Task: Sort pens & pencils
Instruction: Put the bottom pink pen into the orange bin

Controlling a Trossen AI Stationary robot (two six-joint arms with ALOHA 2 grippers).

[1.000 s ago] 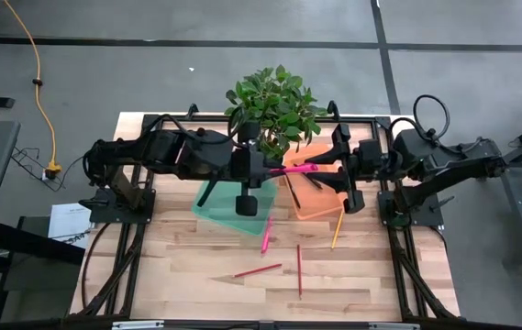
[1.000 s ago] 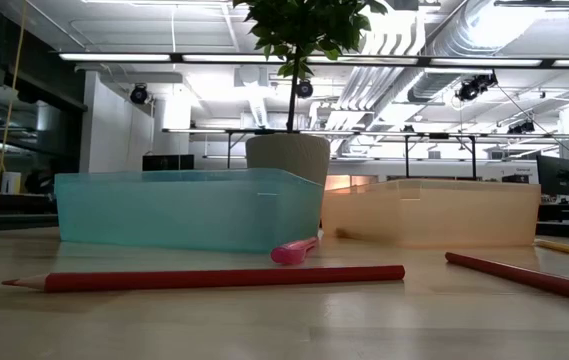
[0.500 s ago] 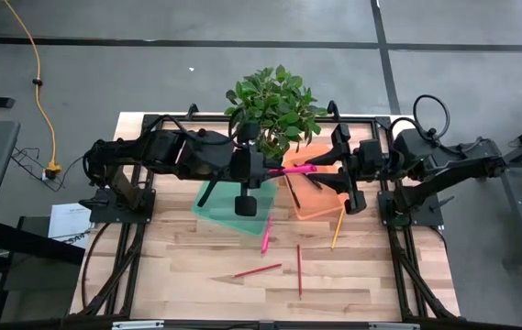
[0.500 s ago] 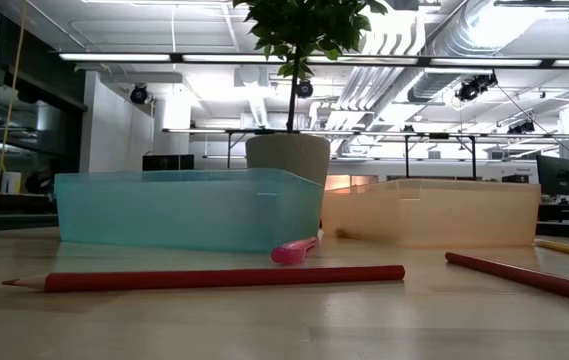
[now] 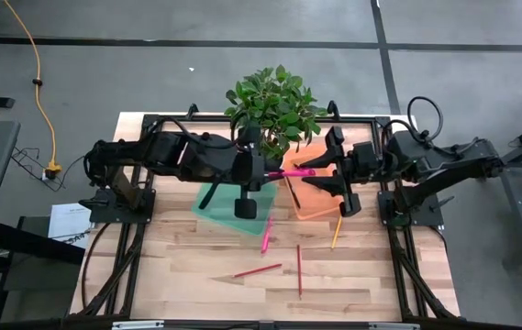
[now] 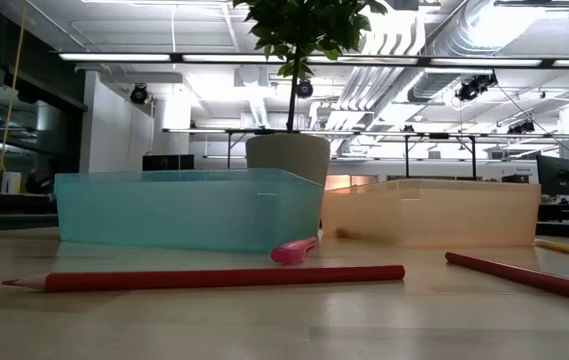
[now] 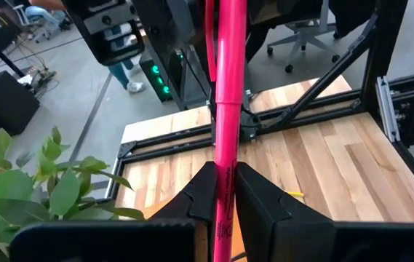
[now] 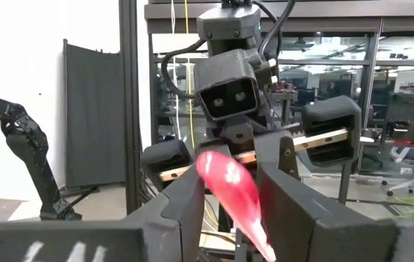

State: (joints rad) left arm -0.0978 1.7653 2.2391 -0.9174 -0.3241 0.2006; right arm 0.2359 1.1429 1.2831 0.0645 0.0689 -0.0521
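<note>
Left gripper (image 5: pixel 262 171) clenched on pink pen (image 5: pixel 293 170), held level above the orange tray (image 5: pixel 314 205), beside the teal tray (image 5: pixel 215 203). Right gripper (image 5: pixel 320 168) has shifted in; its fingers (image 8: pixel 192 196) now straddle the pen's far end, unclamped. Handover looks imminent.

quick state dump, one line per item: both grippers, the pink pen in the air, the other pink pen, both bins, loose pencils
left gripper: shut on held pink pen
held pink pen: in the air between both grippers, over the orange bin
right gripper: open, fingers either side of the pen's other end
second pink pen: flat on the table by the teal bin
teal bin: upright
orange bin: upright
pencils: lying loose on the table
</note>
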